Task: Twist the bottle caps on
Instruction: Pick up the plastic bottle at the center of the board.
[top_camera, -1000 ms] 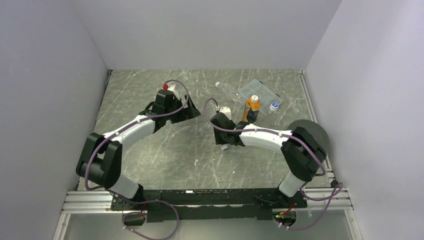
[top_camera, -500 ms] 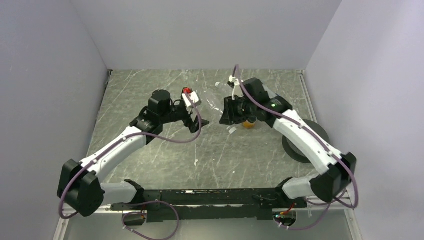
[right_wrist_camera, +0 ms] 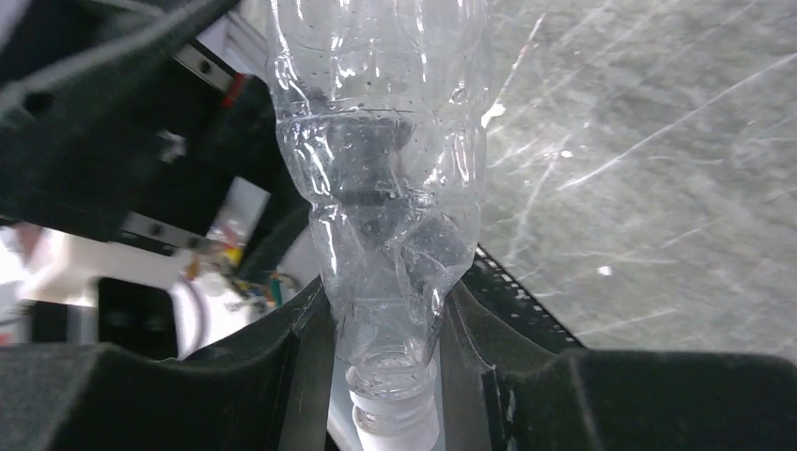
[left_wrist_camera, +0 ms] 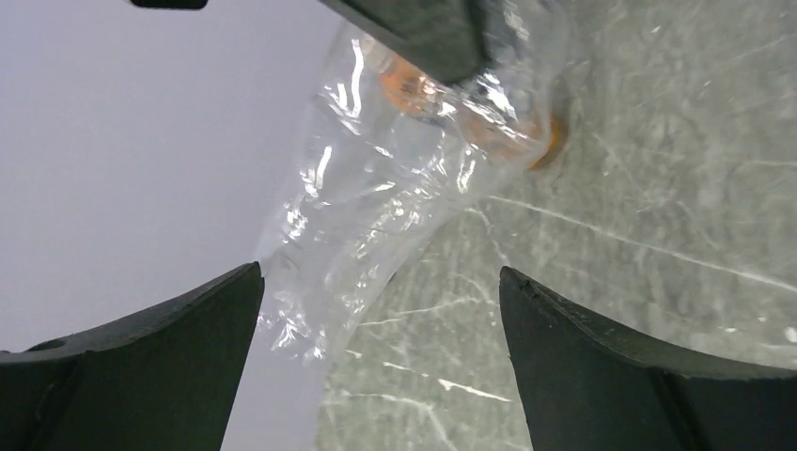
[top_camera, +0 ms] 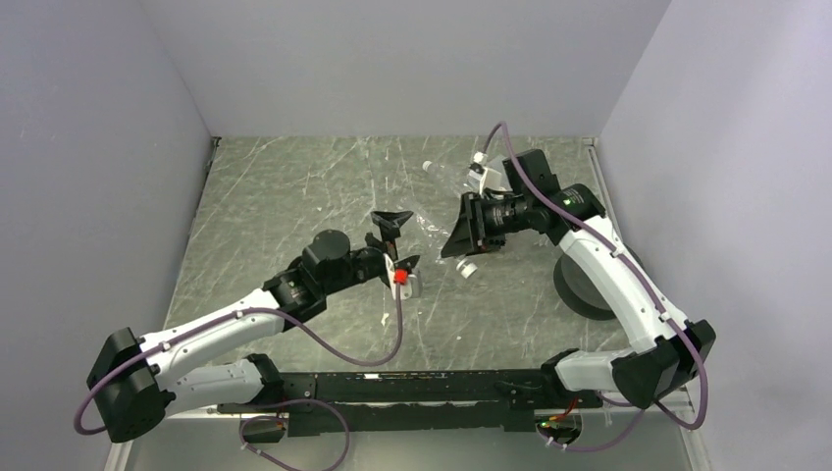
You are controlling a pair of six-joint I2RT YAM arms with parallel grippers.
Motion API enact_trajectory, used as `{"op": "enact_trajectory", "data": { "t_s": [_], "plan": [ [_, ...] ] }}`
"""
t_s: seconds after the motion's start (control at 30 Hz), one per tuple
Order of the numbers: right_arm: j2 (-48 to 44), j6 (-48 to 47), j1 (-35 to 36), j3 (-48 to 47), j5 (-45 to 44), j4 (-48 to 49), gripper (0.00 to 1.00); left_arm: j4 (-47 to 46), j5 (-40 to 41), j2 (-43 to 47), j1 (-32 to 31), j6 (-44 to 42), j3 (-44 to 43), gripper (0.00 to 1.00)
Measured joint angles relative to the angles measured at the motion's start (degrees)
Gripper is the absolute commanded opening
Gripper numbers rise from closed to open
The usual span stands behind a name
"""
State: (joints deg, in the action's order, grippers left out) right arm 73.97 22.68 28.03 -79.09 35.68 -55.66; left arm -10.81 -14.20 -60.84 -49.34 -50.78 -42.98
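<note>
The right jaws are clamped on the clear bottle [right_wrist_camera: 385, 188], their two dark fingers [right_wrist_camera: 235, 385] pressing its shoulder from either side just above the neck. The threaded neck points back toward the right wrist and has a white cap on it, though its tip runs out of view. The body reaches forward from the right jaws, held off the worktop [top_camera: 294, 196], and ends in the gap of the left jaws. Those stand fully apart and grip nothing. The bottle's base lies closer to one left finger [left_wrist_camera: 141, 357] than to the other, and whether it touches that finger cannot be told. Beyond the right jaws, part of an orange bottle [left_wrist_camera: 548, 141] shows past the clear plastic.

The clear bottle appears empty, so it is probably very light. Its wall is thin and already crumpled and dented, so it will likely buckle under a firm squeeze and twist rather than resist when a cap is turned. The surface looks glossy and may slip in the pads. The stiffest places to hold are probably the neck ring, the shoulder and the moulded base. The mid-body is the softest part. For capping, the neck must stay free, so a gentle hold by the left jaws low on the body, close to the base, seems the safer grip
</note>
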Motion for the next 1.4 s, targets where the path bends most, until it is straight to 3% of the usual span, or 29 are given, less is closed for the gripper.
{"op": "enact_trajectory", "data": {
  "t_s": [0.33,0.47,0.67,0.83,0.97,1.0,1.1,1.23,1.3,1.33,1.4],
  "plan": [
    [-1.0,14.5,-3.5,2.9,11.8,8.7,0.05,-21.7,15.3,-4.6,-6.0,-14.4,6.2,1.0],
    [-1.9,18.5,-3.7,5.2,14.2,12.2,0.05,-26.6,17.3,-7.0,-7.0,-17.4,6.2,0.94],
    [-2.1,20.0,-3.7,5.7,15.9,12.6,0.04,-33.9,19.7,-9.5,-8.5,-20.8,7.0,0.96],
    [-2.0,19.9,-3.4,5.7,16.6,12.2,0.04,-35.9,19.7,-10.1,-9.5,-23.9,7.2,0.96],
    [-2.0,19.8,-3.3,5.7,17.1,12.0,0.04,-36.4,19.6,-9.9,-9.8,-25.1,7.5,0.9],
    [-2.0,19.8,-3.3,5.7,17.2,12.0,0.04,-36.3,19.6,-9.8,-9.8,-25.2,7.6,0.86],
    [-1.9,19.8,-3.3,5.7,17.2,11.7,0.04,-36.1,19.5,-9.3,-9.8,-25.5,7.9,0.53],
    [-1.7,20.3,-3.3,5.6,17.6,11.2,0.09,-34.6,19.5,-9.1,-9.8,-24.6,7.9,0.27],
    [-1.6,20.6,-3.3,5.4,17.3,10.2,0.23,-32.4,19.4,-9.0,-9.8,-22.4,7.2,0.08],
    [-1.6,20.8,-3.3,5.0,17.2,9.2,0.37,-30.5,19.2,-8.8,-9.9,-20.9,6.4,0.0],
    [-1.4,21.5,-3.4,2.5,15.5,6.2,0.55,-25.6,19.0,-8.4,-9.9,-16.9,4.2,0.0]
  ]
}}
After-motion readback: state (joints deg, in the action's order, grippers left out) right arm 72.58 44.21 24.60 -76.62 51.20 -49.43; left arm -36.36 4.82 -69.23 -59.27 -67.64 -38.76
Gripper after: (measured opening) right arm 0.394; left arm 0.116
